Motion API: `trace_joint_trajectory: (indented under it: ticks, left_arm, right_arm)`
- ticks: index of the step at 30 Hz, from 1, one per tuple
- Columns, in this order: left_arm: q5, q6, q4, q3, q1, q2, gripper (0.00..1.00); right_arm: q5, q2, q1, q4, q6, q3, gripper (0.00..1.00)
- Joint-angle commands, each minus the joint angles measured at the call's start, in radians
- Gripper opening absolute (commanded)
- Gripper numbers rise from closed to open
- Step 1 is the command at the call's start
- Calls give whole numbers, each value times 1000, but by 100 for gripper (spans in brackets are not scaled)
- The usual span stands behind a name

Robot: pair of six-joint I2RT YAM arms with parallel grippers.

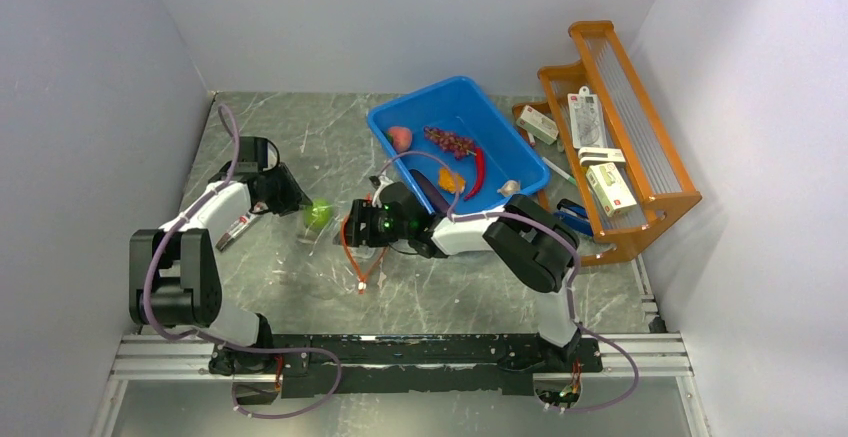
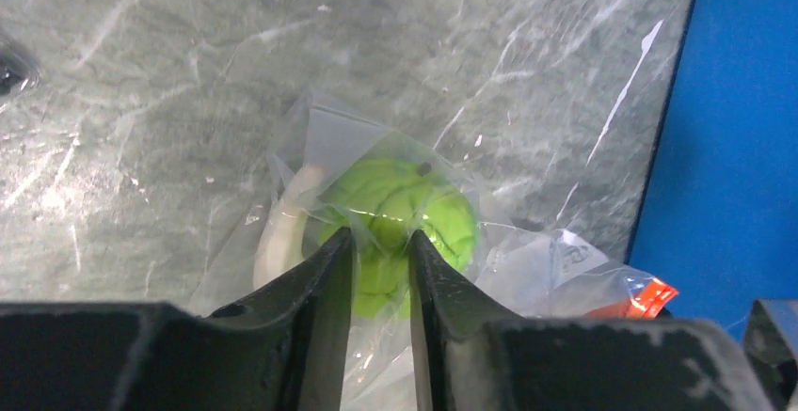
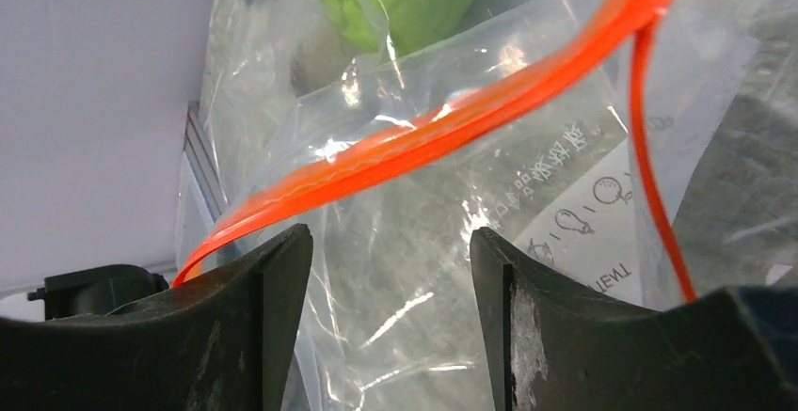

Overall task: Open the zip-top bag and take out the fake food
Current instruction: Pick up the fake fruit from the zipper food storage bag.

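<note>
With left gripper (image 2: 381, 239) closing on bag (image 2: 550, 262) over green ball (image 2: 406, 195) and right gripper (image 3: 391, 242) open, empty, could drag whole bag.

Marbled table (image 1: 450, 297) carries blue bin (image 1: 452, 112), wooden rack (image 1: 592, 29), zip-top bag (image 2: 536, 260).

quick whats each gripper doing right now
left gripper: closing on the zip-top bag at the green ball inside it.
right gripper: open, bag plastic between its fingers, not clamped.
</note>
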Motion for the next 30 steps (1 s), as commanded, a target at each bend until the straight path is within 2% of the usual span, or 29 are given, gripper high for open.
trace_joint_trajectory:
  ticks: [1, 4, 7, 12, 14, 17, 20, 26, 30]
  left_arm:
    - [-20, 17, -70, -45, -2, 54, 33]
    - [-27, 21, -82, -55, -2, 30, 31]
    - [-19, 22, -91, -66, -2, 20, 24]
    - [14, 14, -84, -97, -1, 55, 19]
    - [34, 14, -77, -102, -3, 54, 19]
    - [26, 24, -89, -97, -2, 27, 19]
    - [27, 45, -118, -82, -2, -2, 18]
    - [39, 94, -161, -51, -4, -91, 16]
    - [216, 195, -151, -51, -5, -64, 13]
  right_arm:
    - [-51, 46, -3, 96, 37, 14, 64]
    - [-21, 54, -4, 142, 56, 3, 66]
    - [30, 74, -4, 166, 79, 2, 67]
    - [160, 86, -1, 160, 111, 19, 68]
    - [123, 113, -3, 117, 103, 70, 69]
    - [99, 146, 14, -11, 29, 177, 68]
    - [121, 122, 45, -35, -67, 177, 68]
    - [246, 65, 80, -199, -223, 211, 70]
    - [194, 106, 83, -309, -311, 311, 72]
